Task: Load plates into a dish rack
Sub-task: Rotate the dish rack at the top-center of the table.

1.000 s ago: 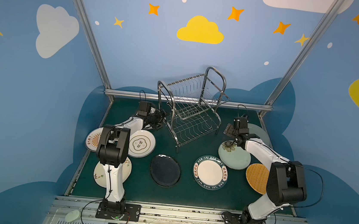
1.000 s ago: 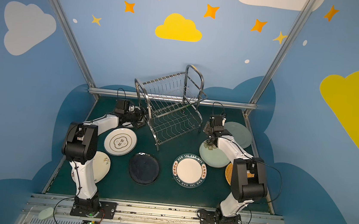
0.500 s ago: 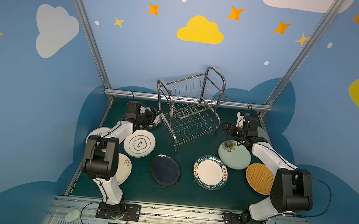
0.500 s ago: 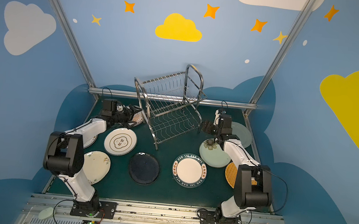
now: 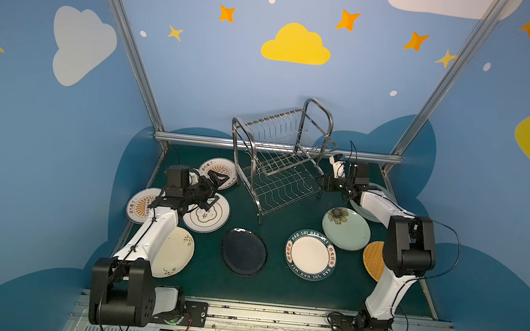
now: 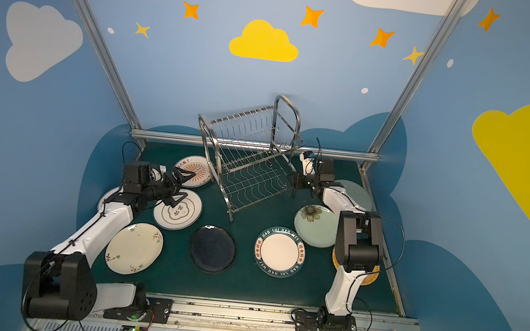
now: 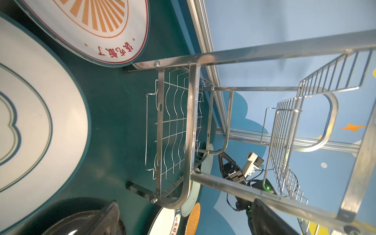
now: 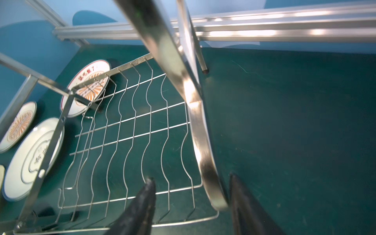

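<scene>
Here, dish rack (image 8: 196, 114) end tube between part-open jaws of right gripper (image 8: 191, 179) (left gripper (image 5: 221, 188) wide open).

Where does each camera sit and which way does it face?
Top views: high in front, facing down at dish rack and plates; both arms, left hand, right hand show.
Left wrist: beside the rack, facing through it; own fingers show.
Right wrist: opposite end, facing across the lower shelf; own fingers straddle the end frame.
Both wrist views share the sunburst plate.

Blue walls (image 5: 199, 77) with painted clouds (image 5: 296, 45) and stars (image 5: 347, 19) rise behind the right gripper (image 5: 321, 186). Dark green matting (image 5: 272, 286) lies beneath it.
</scene>
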